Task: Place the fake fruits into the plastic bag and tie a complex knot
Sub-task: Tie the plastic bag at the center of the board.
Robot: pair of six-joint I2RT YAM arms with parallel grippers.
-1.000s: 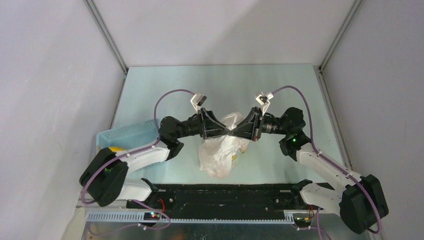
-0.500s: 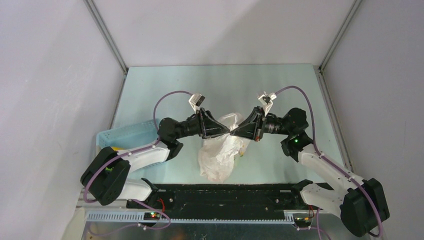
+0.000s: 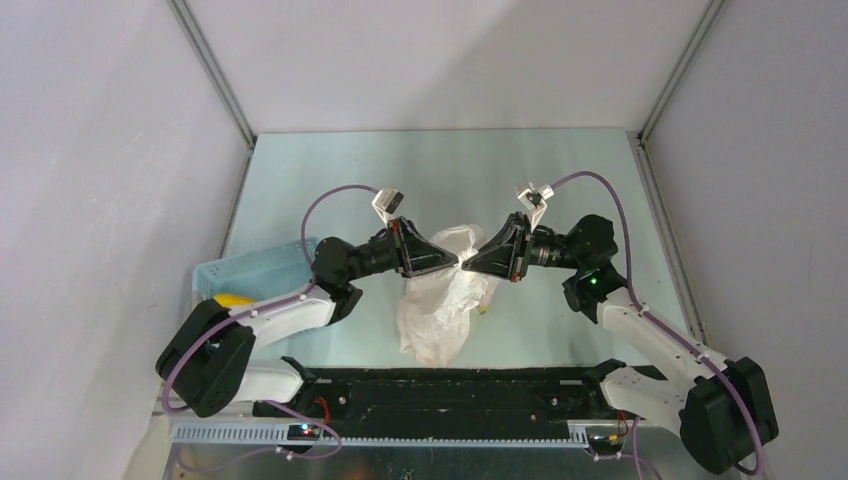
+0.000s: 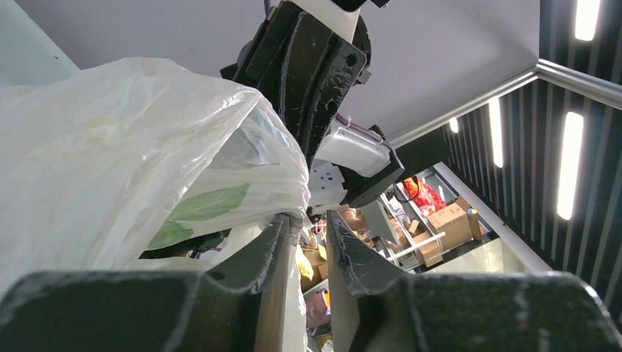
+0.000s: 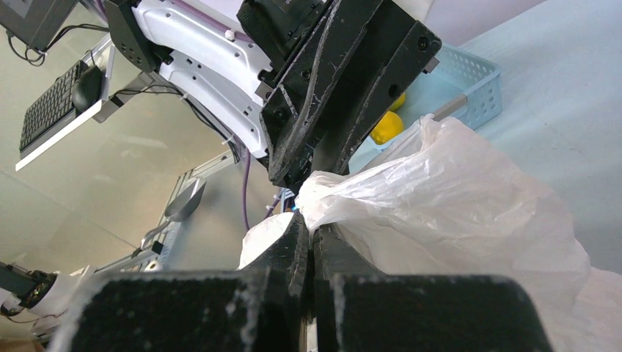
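Overhead: your thin crinkly translucent white plastic bag sits on the pale teal tabletop, between the two arms and under their grippers. Its top is drawn up to a peak where both tools meet tip to tip

Right gripper: your right wrist view shows its two black fingers pressed flat together with no gap. A fold of the bag's upper edge comes out right at their tips. Note it as clamped on the bag

Left gripper: narrow, not closed. Your left wrist view shows a slim slot between its fingers, with background visible through it. Bag film lies against the inner face of one finger and drapes over its tip. You cannot tell from these views whether any of it is pinched. A green printed mark shows through the film just beside that finger

Fruits: a faint yellow patch shows at the bag's right side; you cannot tell whether it is fruit or print. The rest of the contents are too veiled by film to make out. At least two yellow plastic fruits lie in the light blue slatted plastic basket. The basket stands on the table on the left arm's side, apart from the bag
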